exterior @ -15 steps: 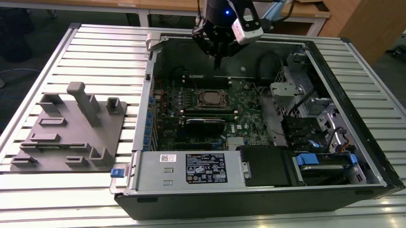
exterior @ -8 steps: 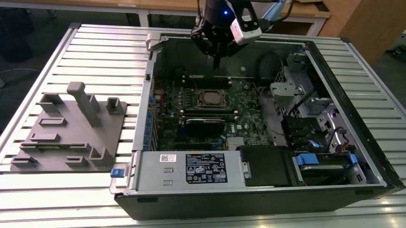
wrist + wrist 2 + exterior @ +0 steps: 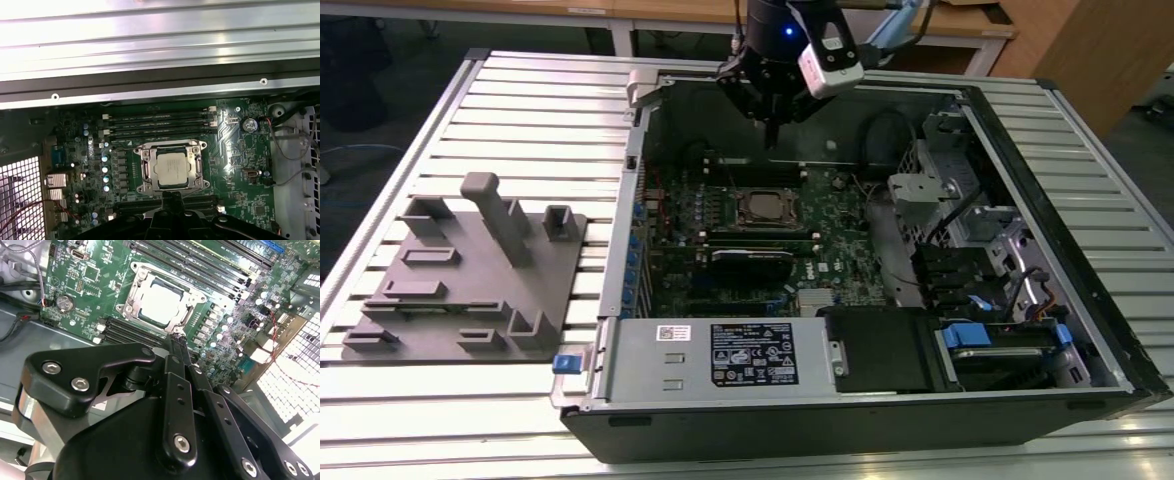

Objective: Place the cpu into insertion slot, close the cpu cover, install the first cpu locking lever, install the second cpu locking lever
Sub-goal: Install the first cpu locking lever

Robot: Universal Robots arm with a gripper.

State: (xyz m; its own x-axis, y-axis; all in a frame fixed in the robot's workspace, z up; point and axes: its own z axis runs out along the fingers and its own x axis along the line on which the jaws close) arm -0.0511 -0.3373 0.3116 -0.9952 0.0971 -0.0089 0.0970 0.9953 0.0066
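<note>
The gripper (image 3: 178,342) sits closest to the lens in the second wrist view, a black linkage with bright screw heads. Its two fingers (image 3: 172,385) are drawn together to a narrow tip with nothing between them. The tip points at the socket and hangs above it without touching.

Just past the tip lies the cpu (image 3: 161,304), a small flat square with a dull silver-grey top and rounded corners. It is seated level in the insertion slot (image 3: 744,212). The cpu cover (image 3: 133,292), a thin silvery frame, is down flat around it, so the chip's top shows through the square window. In the first wrist view the cpu (image 3: 171,169) reads pale grey, with the cover's rim (image 3: 146,172) bright on every side. I cannot tell whether the locking levers are latched.

Beyond the socket on the green motherboard (image 3: 240,190) run long dark memory slots (image 3: 157,125), parallel to the socket's edge. Past them rises the wall of the open computer case (image 3: 150,90), and further still the ribbed metal surface (image 3: 150,45).

In the exterior view the gripper (image 3: 770,136) hangs over the case's far side. The black-labelled power supply (image 3: 720,355) sits at the near side, and a grey fixture tray (image 3: 454,280) lies on the surface at the exterior view's left.
</note>
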